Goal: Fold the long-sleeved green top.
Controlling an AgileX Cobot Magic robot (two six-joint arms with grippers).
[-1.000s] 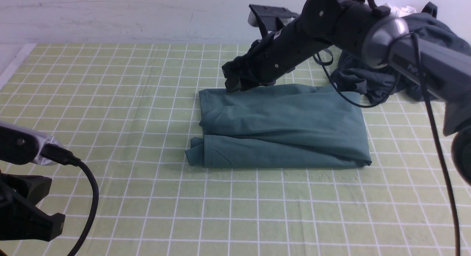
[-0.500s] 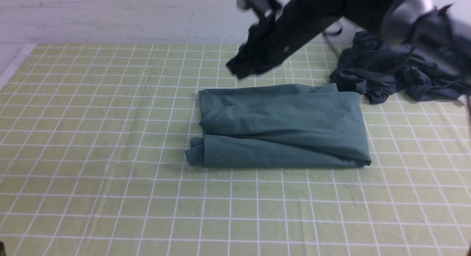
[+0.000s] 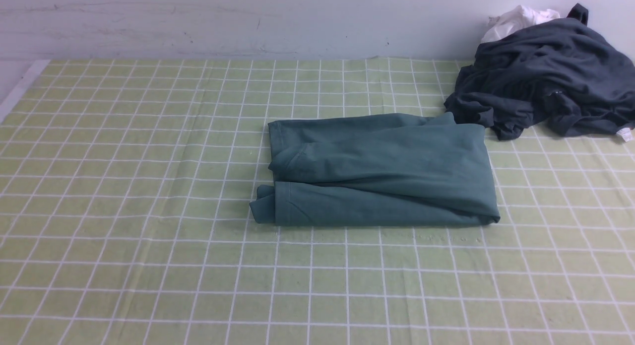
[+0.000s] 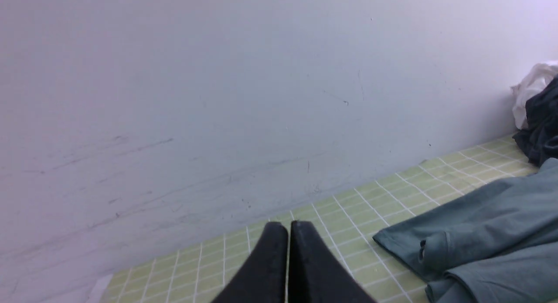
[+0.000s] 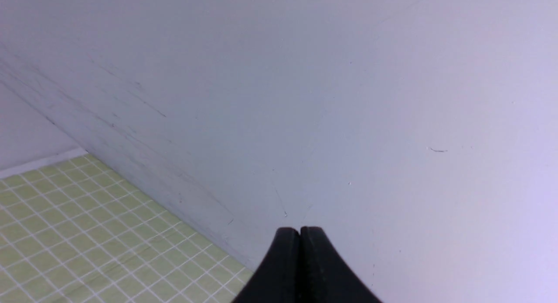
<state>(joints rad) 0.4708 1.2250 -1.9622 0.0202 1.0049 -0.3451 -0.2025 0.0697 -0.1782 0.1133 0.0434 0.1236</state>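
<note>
Top (image 4: 492,233) folded — beside closed left tool (image 4: 287,226)

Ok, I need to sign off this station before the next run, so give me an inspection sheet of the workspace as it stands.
Surface: green checked cloth covering the table, lying flat with faint creases.
Job's things: green long-sleeved top folded into a rough rectangle at mid table; one corner bunches out at its near left end.
Clutter: dark grey garment crumpled at the far right, touching the top's far right corner; white cloth behind it.
Grippers: left gripper shut, holding nothing; right gripper shut, holding nothing. Both are out of the front view.
Cables: nothing seen.
Surroundings: pale scuffed wall along the far edge.
</note>
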